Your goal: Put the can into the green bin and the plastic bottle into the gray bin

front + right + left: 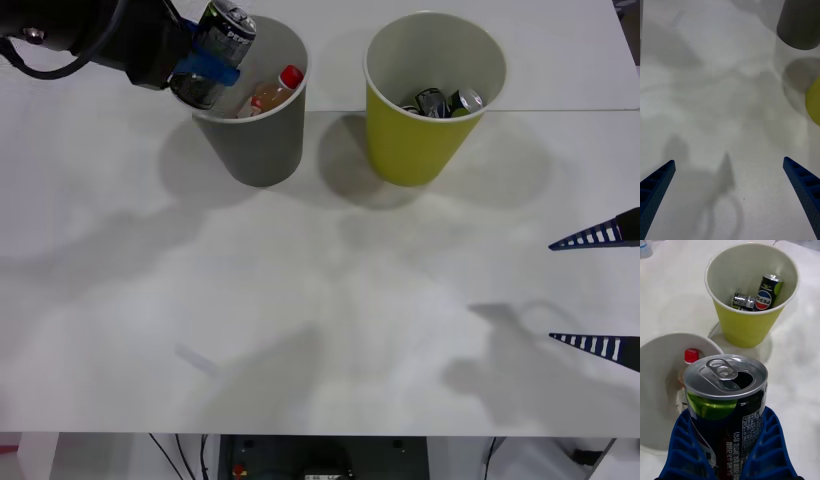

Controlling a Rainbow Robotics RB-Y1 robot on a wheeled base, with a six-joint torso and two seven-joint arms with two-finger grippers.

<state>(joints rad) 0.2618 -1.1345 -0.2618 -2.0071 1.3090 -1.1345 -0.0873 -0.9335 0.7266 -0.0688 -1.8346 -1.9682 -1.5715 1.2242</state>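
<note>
We see two large cup-shaped bins standing upright side by side at the far side of a white table (300,330). The gray bin (262,140) holds one plastic bottle (272,93), clear with a red cap and orange-pink contents, leaning against the inner wall. The green bin (420,140) holds at least three dark cans (760,298) with silver ends: one leans against the inner wall and bears a Pepsi logo, another lies on its side beside it.

Another can, the can (222,45), is clamped between the blue ribbed fingers of the left gripper (205,72), held in the air over the gray bin's left rim. It is slim, with a dark body, a green patch, white print, and a silver top whose pull tab is lifted and whose mouth is open.

The right gripper (598,292) sits at the table's right edge, well apart from both bins, its two blue fingers spread wide with nothing between them.
</note>
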